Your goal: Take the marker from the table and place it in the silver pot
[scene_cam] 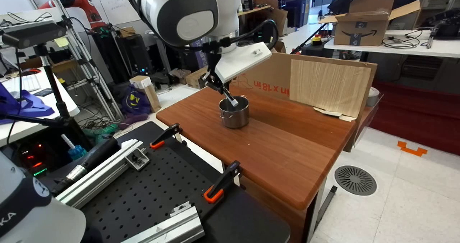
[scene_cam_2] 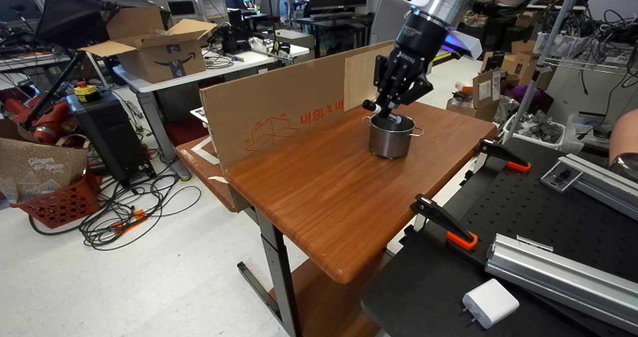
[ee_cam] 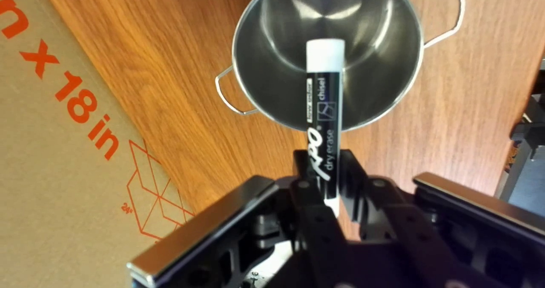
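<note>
The tool [ee_cam: 325, 160] holds the marker [ee_cam: 324, 87], its two fingers [ee_cam: 300, 164] drawn in against the barrel from either side. Both are above the pot [scene_cam_2: 389, 145], the marker slanting so that its white end points down into the pot's mouth; whether that end dips below the rim I cannot tell. In an exterior view the marker's opposite, black end shows past the tool.

The pot stands upright on the table [scene_cam: 269, 153], a wire handle on each side of it. To one side of the pot, along the table's edge, is cardboard [scene_cam_2: 284, 117] with red print and a pale sheet [scene_cam: 327, 86] on its face. Across the pot from the cardboard is a black perforated board [scene_cam: 158, 185], with two clamps [scene_cam: 225, 178] at its edge nearest the pot. A white charger [scene_cam_2: 491, 302] lies well apart from the pot, near a metal rail [scene_cam_2: 558, 274].
</note>
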Controlling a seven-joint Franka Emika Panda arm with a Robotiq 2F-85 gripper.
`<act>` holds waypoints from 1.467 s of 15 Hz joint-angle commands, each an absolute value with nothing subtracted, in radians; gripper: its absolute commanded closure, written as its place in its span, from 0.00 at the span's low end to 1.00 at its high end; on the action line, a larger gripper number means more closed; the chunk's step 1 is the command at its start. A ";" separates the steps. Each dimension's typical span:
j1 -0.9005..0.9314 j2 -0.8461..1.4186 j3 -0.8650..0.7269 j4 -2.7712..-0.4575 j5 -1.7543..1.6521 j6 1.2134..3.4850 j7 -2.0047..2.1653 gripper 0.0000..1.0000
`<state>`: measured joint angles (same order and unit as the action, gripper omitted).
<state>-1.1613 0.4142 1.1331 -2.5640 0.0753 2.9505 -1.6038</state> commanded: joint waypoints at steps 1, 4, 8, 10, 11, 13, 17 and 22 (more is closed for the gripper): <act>-1.161 0.426 1.108 -2.548 0.072 2.912 -1.607 0.95; -1.140 0.427 1.070 -2.532 0.066 2.885 -1.602 0.95; -1.100 0.426 1.029 -2.514 0.053 2.877 -1.587 0.95; -1.066 0.421 1.004 -2.502 0.051 2.877 -1.580 0.95; -1.048 0.420 0.991 -2.495 0.052 2.876 -1.579 0.95; -1.001 0.417 0.955 -2.477 0.054 2.866 -1.572 0.95; -0.916 0.421 0.886 -2.447 0.064 2.854 -1.575 0.95; -0.831 0.418 0.810 -2.425 0.080 2.846 -1.587 0.54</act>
<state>-0.8847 0.4174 0.8586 -2.4518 0.0703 2.8771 -1.5846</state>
